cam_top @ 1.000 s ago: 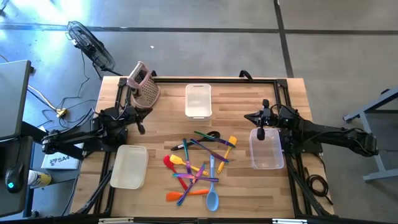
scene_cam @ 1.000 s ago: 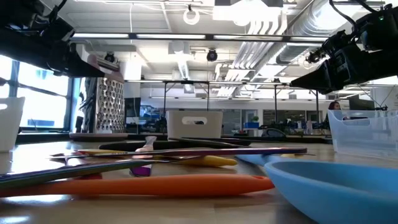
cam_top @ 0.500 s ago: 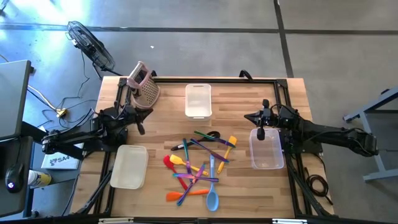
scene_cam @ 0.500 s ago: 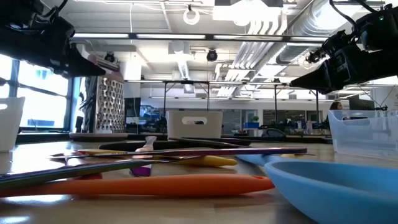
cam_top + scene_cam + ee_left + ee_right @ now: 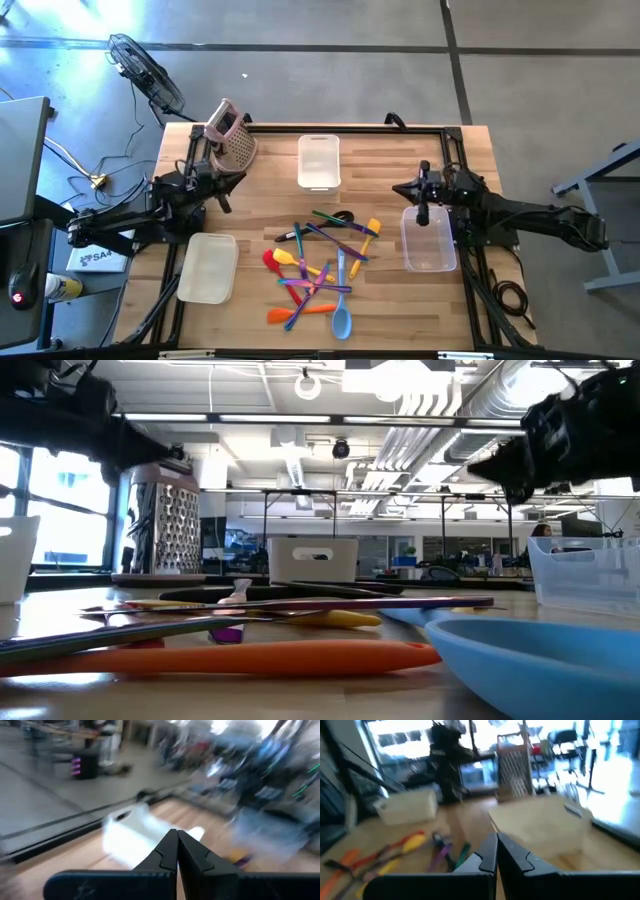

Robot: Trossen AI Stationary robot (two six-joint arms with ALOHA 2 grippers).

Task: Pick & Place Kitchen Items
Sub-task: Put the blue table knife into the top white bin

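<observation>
While the slim coloured plastic spatulas and spoons (image 5: 320, 268) lay heaped untouched, both grippers hung empty and pinched closed either side of that heap: left gripper (image 5: 226, 202) toward the pink box grater (image 5: 232, 141), right gripper (image 5: 421, 210) over the clear bin (image 5: 430, 243), seemingly awaiting a first pick.

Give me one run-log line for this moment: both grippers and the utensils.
left gripper: shut, empty, beside pink box grater | right gripper: shut, empty, over clear plastic bin | colourful plastic utensil pile: untouched, mid-table

Colourful kitchen utensils (image 5: 322, 265), tangled heap, flat on mid-table
</observation>
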